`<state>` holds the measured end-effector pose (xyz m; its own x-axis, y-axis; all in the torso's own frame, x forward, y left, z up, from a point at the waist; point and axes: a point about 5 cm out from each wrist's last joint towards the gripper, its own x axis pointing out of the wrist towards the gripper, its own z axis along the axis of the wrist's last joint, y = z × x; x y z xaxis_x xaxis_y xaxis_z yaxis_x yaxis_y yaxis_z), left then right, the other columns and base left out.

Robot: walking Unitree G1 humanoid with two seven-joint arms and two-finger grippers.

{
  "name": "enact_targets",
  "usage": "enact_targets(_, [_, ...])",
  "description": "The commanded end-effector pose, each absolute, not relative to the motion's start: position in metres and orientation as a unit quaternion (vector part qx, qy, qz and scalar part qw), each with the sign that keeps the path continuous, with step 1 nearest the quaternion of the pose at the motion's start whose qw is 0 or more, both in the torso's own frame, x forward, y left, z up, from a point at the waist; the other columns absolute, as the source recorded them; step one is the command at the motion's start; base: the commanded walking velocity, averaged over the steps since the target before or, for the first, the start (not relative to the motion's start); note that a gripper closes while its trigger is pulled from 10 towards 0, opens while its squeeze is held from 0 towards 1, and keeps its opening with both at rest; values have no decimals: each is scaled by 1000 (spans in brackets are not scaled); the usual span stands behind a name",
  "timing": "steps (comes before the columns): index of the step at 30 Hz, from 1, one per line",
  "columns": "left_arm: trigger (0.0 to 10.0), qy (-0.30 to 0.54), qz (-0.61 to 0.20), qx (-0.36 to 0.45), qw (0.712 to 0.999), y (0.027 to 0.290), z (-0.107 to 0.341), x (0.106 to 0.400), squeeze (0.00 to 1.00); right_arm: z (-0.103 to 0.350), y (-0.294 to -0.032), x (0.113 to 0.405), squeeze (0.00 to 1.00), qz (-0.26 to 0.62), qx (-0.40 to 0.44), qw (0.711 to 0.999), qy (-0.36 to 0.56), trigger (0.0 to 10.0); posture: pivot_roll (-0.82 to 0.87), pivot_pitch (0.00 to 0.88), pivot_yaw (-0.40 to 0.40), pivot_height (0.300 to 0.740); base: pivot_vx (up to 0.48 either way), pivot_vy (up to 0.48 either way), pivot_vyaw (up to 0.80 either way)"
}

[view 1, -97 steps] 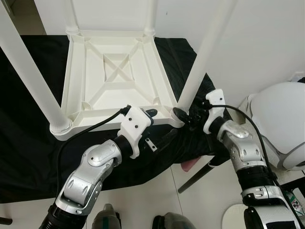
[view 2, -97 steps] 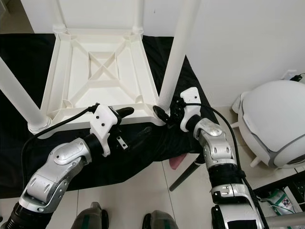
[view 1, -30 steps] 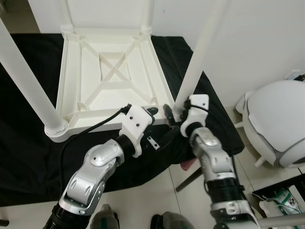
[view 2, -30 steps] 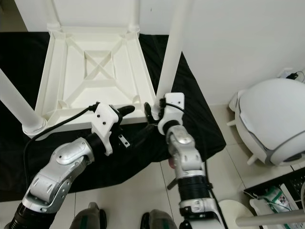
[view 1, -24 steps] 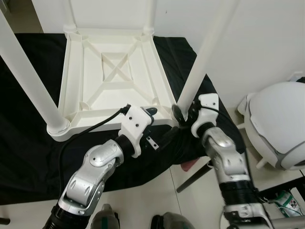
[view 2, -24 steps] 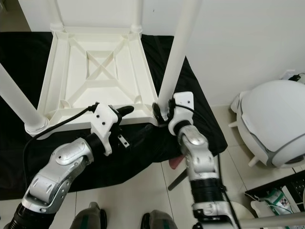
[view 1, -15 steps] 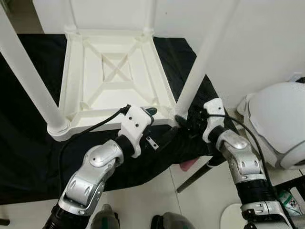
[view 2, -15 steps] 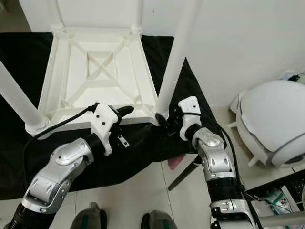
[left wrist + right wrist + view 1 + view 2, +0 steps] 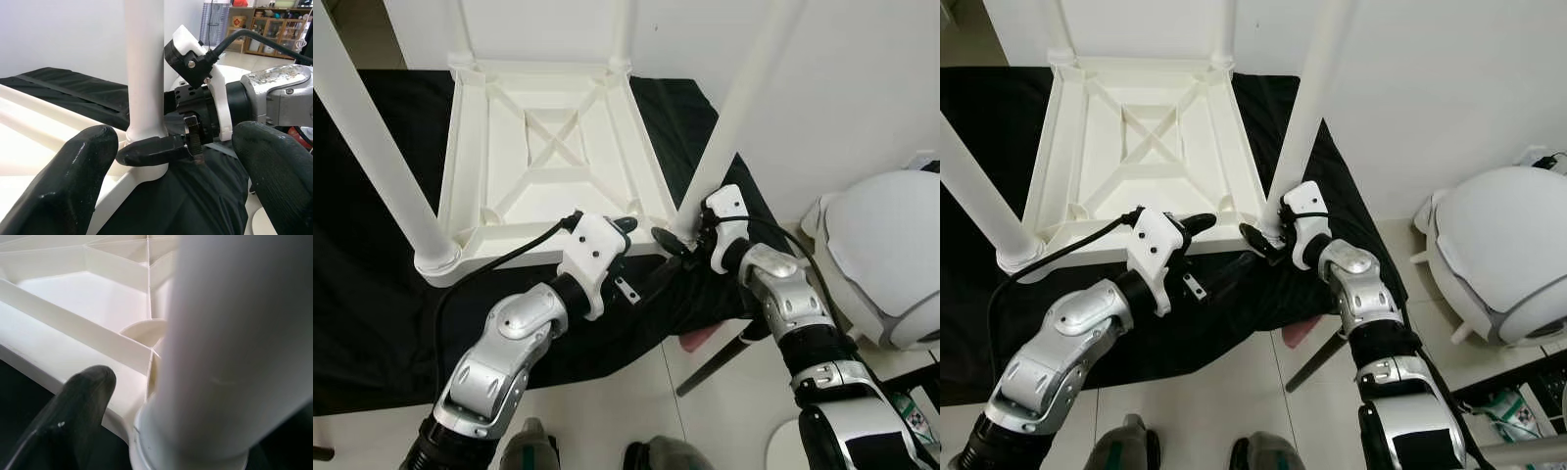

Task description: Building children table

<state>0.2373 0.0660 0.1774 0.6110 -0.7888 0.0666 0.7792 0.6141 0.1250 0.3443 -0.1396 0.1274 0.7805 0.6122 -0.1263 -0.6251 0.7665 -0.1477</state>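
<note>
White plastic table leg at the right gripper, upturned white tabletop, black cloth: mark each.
White plastic table leg [image 9: 729,127], left eye view: mid shaft.
Upturned white ribbed tabletop [image 9: 554,149], left eye view: centre cross rib.
Black cloth [image 9: 372,323], left eye view: bare near-left part.
</note>
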Motion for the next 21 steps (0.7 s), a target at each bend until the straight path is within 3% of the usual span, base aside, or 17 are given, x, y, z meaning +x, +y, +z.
enact_targets(1, [10000,-57,-436,42,897,65,178,237,0,124,-139,348,0,328,-97,938,46,10000,39,4,-77,740,0,0,0])
enact_targets(3, [10000,-57,-434,42,898,66,178,237,0,121,-137,349,0,329,-99,938,52,10000,45,8,-80,740,0,0,0])
enact_targets(5, [10000,-58,-429,43,900,67,179,237,0,117,-135,350,0,341,-96,933,62,0,51,12,-84,740,0,0,0])
enact_targets(17, [10000,-55,-430,41,900,67,178,236,0,113,-146,351,0,337,-91,935,57,0,39,17,-78,740,0,0,0])
enact_targets(21, [10000,-55,-433,40,899,67,178,236,0,118,-145,350,0,306,-73,949,35,0,30,19,-76,740,0,0,0])
